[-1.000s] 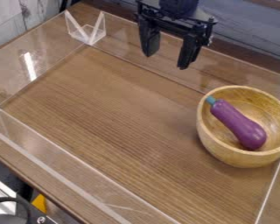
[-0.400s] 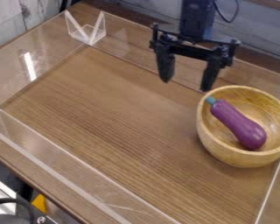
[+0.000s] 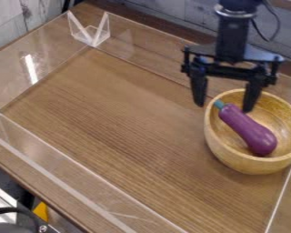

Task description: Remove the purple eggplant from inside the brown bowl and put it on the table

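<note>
The purple eggplant lies diagonally inside the brown bowl, bulbous end toward the front right, teal stem end toward the back left. The bowl sits on the table near its right edge. My gripper hangs open just above the bowl's back-left rim, its two dark fingers spread wide; one finger is left of the bowl, the other over its back rim. Nothing is between the fingers.
Clear acrylic walls run along the table's edges, with a folded corner piece at the back left and a low wall along the front left. The bowl lies close to the right wall.
The open gripper has travelled right and forward across the table, from the back centre to just over the bowl's back-left rim. The eggplant and bowl have not moved.
</note>
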Tool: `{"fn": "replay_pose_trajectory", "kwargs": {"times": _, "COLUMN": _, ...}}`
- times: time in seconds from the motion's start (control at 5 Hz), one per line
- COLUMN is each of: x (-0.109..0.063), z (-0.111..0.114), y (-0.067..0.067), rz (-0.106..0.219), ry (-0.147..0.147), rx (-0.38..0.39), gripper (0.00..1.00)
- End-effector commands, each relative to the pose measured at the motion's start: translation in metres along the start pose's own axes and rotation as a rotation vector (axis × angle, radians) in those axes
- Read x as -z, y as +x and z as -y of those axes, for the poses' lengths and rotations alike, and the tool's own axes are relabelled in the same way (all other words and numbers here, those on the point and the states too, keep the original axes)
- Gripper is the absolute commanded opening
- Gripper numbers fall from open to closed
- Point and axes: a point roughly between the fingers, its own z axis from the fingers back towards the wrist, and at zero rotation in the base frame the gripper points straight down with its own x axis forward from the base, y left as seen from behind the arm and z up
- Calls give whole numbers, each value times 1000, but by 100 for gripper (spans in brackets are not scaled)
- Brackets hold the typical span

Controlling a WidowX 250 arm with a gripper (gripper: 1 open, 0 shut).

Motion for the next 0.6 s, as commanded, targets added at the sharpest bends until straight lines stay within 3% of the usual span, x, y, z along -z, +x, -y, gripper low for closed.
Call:
{"fn": "replay_pose_trajectory", "kwargs": {"times": 0.0, "x": -5, "z": 18, "y": -1, "rz": 61, "ry": -61, "rx": -59, "gripper": 100}}
{"fn": "replay_pose_trajectory", "kwargs": {"times": 0.4, "x": 11, "z": 29, "y": 9, "rz": 85, "ry": -135, "rx": -279, "gripper": 100}}
